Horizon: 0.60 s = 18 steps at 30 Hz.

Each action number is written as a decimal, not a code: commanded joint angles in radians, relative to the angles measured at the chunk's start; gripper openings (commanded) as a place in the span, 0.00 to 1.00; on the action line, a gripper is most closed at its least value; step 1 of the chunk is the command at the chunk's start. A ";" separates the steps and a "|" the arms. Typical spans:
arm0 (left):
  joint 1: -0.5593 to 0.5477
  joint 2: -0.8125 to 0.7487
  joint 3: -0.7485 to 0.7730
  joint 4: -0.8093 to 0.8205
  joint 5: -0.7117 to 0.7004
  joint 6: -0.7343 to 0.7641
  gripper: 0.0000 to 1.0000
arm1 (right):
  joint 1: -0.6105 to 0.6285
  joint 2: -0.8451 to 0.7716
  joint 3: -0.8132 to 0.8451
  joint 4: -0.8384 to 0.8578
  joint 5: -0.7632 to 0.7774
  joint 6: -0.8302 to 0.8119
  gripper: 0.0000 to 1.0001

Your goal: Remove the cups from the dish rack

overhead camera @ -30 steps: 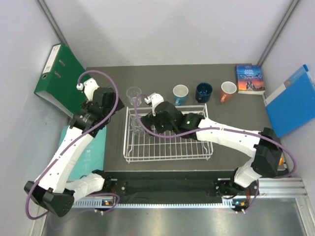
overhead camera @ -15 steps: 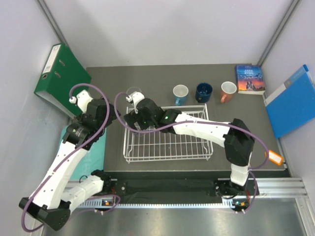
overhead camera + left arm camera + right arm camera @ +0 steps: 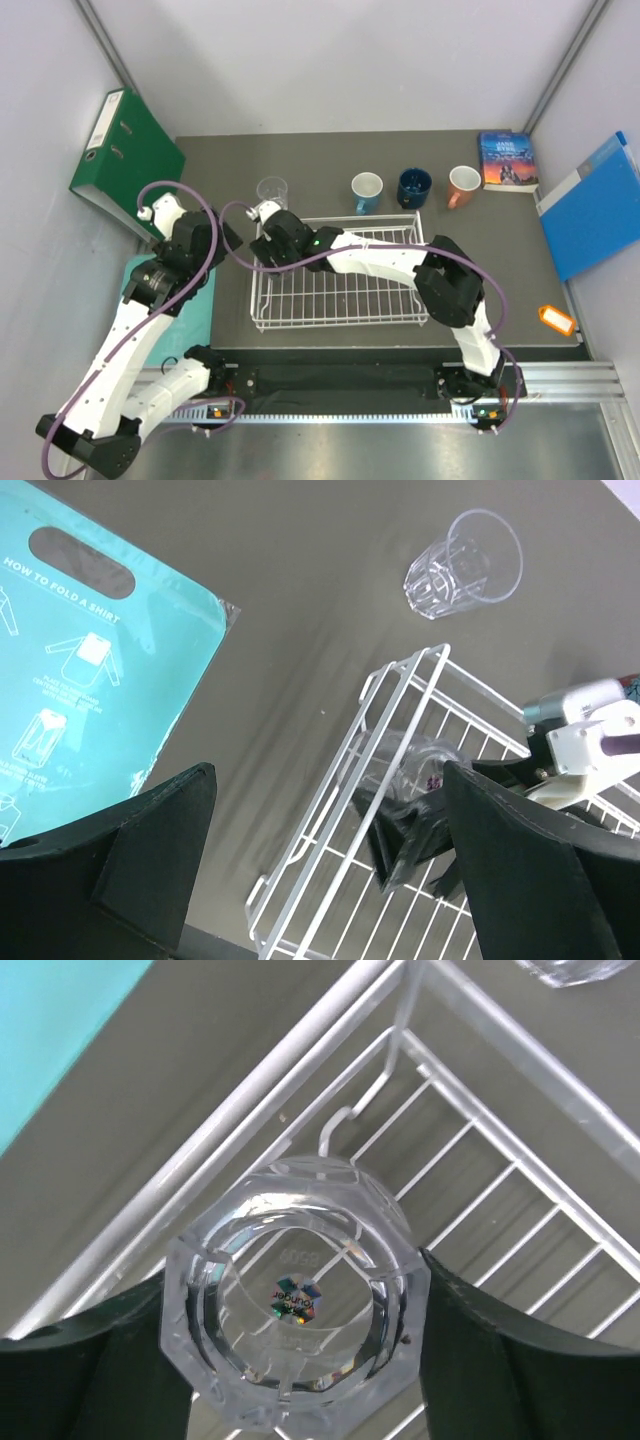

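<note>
Nearly done, by the look of it: three mugs [image 3: 414, 186] and one tumbler [image 3: 272, 190] stand on the bench [image 3: 300, 160] above the rack [image 3: 340, 290]. The last tumbler [image 3: 300, 1300] remains at the rack's upper-left corner, pinched by the right end effector [image 3: 263, 243]. The left end effector [image 3: 327, 775] hangs spread, empty.

Clear tumbler [image 3: 300, 1300] at white rack's [image 3: 340, 300] far-L corner; 2nd tumbler [image 3: 271, 190], 3 mugs [image 3: 414, 186] upright beyond it.

Left arm bent upward on its side, left gripper [image 3: 328, 775] fingers spread wide, holding nothing; right arm reaches far leftward, right gripper [image 3: 262, 245] clamped around glass tumbler [image 3: 296, 1300]
</note>
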 commanded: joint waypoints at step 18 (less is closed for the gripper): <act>0.002 0.063 -0.041 0.171 0.135 0.012 0.98 | 0.001 -0.607 -0.178 -0.016 0.139 0.075 0.00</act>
